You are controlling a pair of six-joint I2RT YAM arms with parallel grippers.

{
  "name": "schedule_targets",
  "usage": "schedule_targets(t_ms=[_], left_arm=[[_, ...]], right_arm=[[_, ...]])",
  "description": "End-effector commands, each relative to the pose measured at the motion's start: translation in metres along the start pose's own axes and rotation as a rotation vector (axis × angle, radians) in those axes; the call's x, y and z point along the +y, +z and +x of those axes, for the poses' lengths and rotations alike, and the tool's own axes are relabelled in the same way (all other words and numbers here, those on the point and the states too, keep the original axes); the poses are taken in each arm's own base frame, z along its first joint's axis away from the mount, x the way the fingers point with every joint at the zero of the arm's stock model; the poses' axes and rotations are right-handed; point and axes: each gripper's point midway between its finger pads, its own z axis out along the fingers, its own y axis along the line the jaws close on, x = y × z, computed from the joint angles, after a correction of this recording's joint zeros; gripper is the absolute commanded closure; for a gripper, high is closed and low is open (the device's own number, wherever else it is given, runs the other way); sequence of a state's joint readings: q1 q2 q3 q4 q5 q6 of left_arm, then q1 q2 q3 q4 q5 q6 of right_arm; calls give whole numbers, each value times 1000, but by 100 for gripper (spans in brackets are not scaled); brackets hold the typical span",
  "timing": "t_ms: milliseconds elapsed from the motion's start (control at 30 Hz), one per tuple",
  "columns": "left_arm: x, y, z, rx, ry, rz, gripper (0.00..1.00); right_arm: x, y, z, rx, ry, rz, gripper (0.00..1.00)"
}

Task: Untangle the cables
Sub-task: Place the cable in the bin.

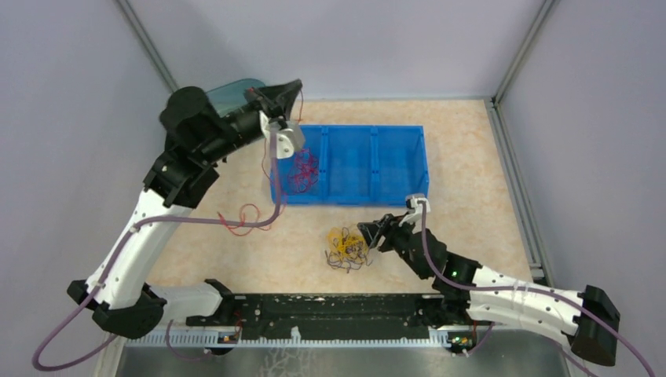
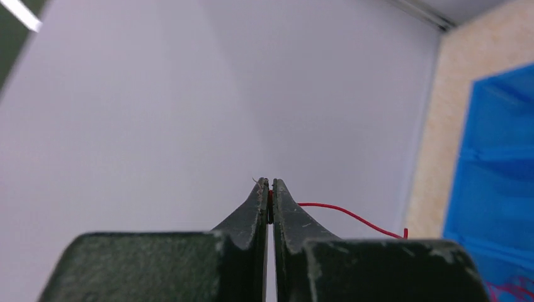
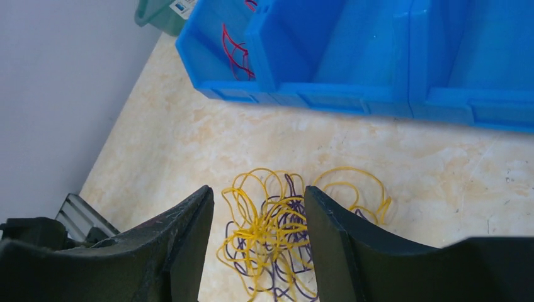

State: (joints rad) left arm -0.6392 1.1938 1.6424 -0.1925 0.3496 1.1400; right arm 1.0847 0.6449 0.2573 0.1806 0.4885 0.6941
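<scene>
Your red cable (image 2: 352, 217) is nipped in the left pincer (image 2: 271, 189), clamped tight on it, high over the blue bin (image 1: 369, 196), where more red strands (image 1: 302, 173) lie in the left-hand compartment. The yellow-and-purple knot (image 3: 271, 239) sits on the worktop (image 3: 441, 163) just ahead of the right pincer (image 3: 258, 189), spread wide. Pull hard and that hair-thin strand may slip free or drag the others out.

Left wrist: red cable (image 2: 352, 216) passes behind left gripper (image 2: 271, 185); blue bin (image 2: 497, 189) cut by right edge. Right wrist: yellow-purple tangle (image 3: 271, 233) cut by bottom edge.
</scene>
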Motion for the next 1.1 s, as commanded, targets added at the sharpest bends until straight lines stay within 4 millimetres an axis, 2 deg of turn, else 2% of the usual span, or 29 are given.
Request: schedule_targets(t_ms=[0,67,200,233,267,400,500,667,767,867,1067], left_arm=[[-67,-6,31,115,-51,243,92],[-67,-2,32,116,-94,230,92],[-70,2,34,117,-104,229,92],[-73,3,37,125,-104,238,92],[-75,3,39,130,-106,247,92],[-76,3,36,116,-124,246,93],[-80,4,45,147,-115,241,93],[-88,6,65,207,-91,207,94],[-84,9,80,264,-67,159,95],[-57,17,88,297,-27,38,94],[-3,26,92,306,33,-151,94]], right_arm=[[25,-7,-36,-73,8,-58,44],[36,-11,-48,-100,10,-101,43],[75,-14,-81,-152,17,-215,39],[87,-13,-87,-156,18,-246,38],[108,-15,-101,-169,22,-311,37],[161,-1,-122,-148,-4,-416,34],[179,17,-121,-88,-55,-400,34],[172,28,-117,-89,-83,-354,34],[161,29,-108,-80,-87,-326,35],[152,29,-102,-71,-83,-304,35],[143,24,-96,-61,-84,-289,37]])
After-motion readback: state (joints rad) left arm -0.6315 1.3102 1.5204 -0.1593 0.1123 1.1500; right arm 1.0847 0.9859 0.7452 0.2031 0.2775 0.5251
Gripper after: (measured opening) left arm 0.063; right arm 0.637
